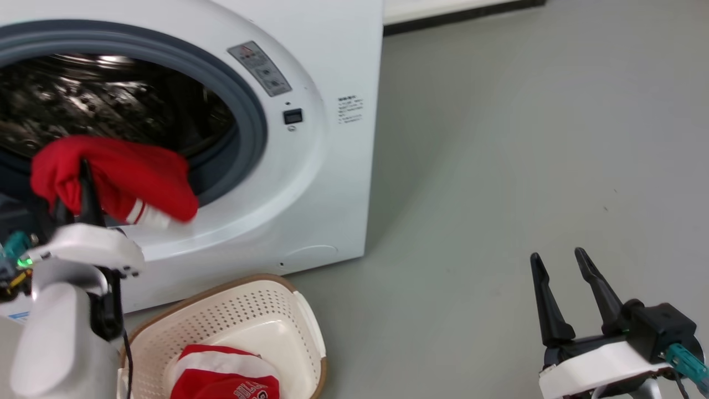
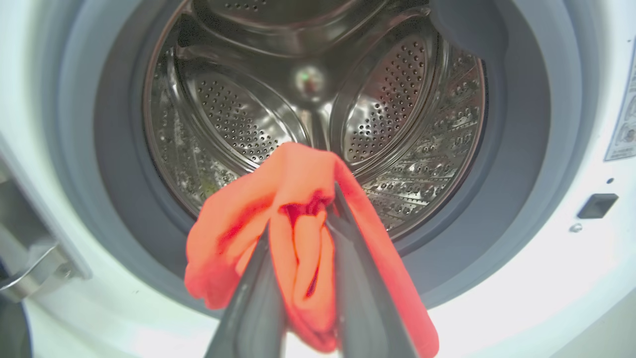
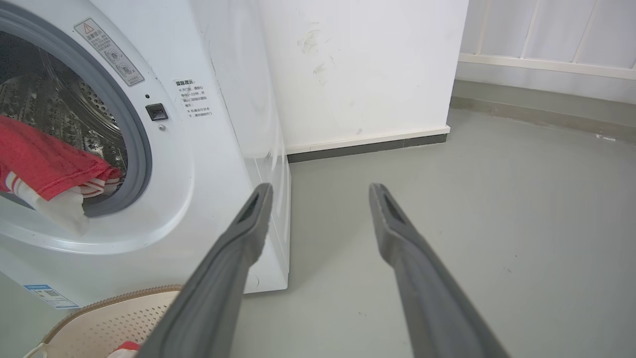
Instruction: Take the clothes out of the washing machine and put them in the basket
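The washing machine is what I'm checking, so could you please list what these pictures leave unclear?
Lower drum, left wrist view: the red garment and the fingers cover it, so leftover clothes cannot be ruled out.
Printed notice on the washing machine, head view: lettering too small to read.
Jersey in the basket, head view: cut off by the bottom edge; its lettering is partly lost.

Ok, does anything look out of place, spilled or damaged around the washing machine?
Nothing really stands out. The bright red garment hanging over the large white washing machine's grey porthole rim is pinched in the left gripper, as the task needs. The cream perforated plastic basket sits upright. Only faint scuffs mark the white wall.
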{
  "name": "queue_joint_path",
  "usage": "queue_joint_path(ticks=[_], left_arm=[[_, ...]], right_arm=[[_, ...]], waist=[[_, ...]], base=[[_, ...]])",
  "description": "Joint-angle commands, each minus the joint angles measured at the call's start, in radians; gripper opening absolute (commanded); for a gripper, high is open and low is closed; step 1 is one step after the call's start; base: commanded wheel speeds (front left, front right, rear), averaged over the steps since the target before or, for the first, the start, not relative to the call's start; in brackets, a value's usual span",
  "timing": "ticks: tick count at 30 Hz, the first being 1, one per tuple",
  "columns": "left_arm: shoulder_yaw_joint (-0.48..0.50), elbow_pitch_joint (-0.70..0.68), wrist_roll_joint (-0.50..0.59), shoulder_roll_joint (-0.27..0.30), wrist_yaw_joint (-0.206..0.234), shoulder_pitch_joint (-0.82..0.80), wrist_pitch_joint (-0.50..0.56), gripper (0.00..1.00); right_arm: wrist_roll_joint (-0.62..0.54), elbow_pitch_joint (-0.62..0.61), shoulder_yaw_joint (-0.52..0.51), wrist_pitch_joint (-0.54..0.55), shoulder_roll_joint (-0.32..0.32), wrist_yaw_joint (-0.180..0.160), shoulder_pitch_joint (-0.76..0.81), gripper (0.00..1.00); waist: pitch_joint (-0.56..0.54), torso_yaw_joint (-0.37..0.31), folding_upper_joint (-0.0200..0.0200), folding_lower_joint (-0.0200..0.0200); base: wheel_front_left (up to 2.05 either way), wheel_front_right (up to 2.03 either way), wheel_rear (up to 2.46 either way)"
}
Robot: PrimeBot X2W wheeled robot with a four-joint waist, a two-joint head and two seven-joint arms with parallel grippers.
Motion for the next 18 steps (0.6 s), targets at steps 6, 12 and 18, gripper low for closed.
queue_joint_path(ticks=[6,12,18], left_arm=[[0.015,-0.177,0.047,-0.088,-0.011,0.153,-0.004,0.0],[-0.022,-0.323,0.085,-0.182,-0.022,0.323,-0.004,0.0],[-0.079,-0.387,0.079,-0.237,-0.023,0.47,-0.004,0.0]], right_arm=[[-0.013,-0.028,-0.022,0.022,0.0,0.0,0.052,1.0],[-0.026,-0.052,-0.031,0.046,0.0,0.0,0.083,1.0],[-0.034,-0.075,-0.032,0.057,0.0,0.0,0.097,1.0]], waist=[[-0.073,0.068,0.0,0.0003],[-0.096,0.111,0.0,0.0003],[-0.086,0.149,0.0,0.0003]], base=[[0.0,0.0,0.0],[0.0,0.0,0.0],[0.0,0.0,0.0]])
